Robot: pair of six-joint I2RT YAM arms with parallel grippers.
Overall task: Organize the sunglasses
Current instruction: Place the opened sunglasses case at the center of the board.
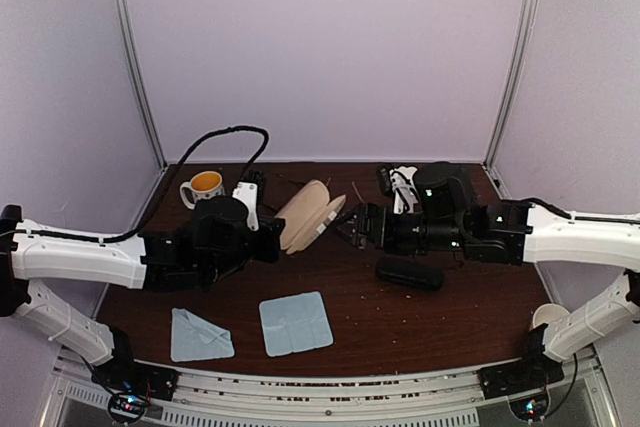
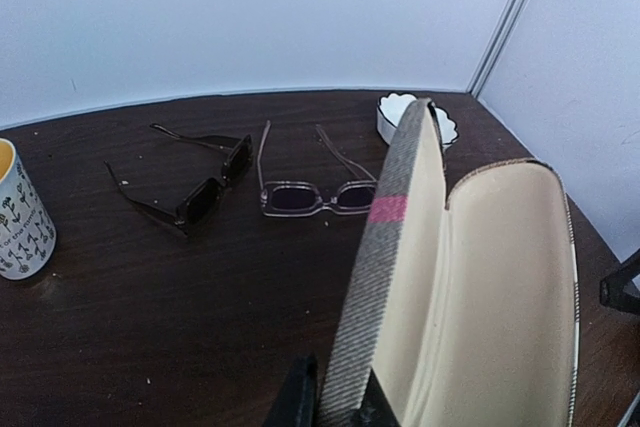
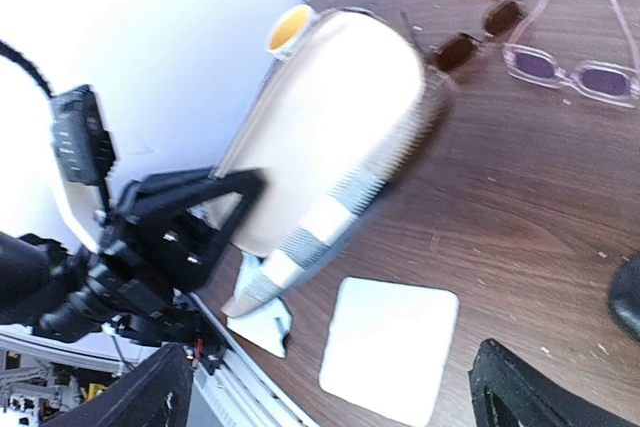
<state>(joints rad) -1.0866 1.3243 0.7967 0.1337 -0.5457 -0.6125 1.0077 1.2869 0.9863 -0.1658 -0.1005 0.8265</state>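
Note:
The dark sunglasses (image 2: 195, 185) and the pink-framed pair (image 2: 315, 197) lie side by side on the brown table, arms unfolded; both also show far off in the right wrist view, the dark pair (image 3: 470, 37) and the pink pair (image 3: 575, 72). My left gripper (image 2: 335, 409) is shut on the striped edge of the tan case (image 2: 450, 277), which it holds open and off the table (image 1: 310, 212). My right gripper (image 1: 355, 227) faces the case from the right; it (image 3: 332, 359) is open, with nothing between its fingers.
A black case (image 1: 410, 273) lies under the right arm. Two pale blue cloths (image 1: 200, 335) (image 1: 296, 323) sit near the front edge. A mug (image 1: 203, 187) stands at the back left, and a white scalloped dish (image 2: 400, 112) at the back right.

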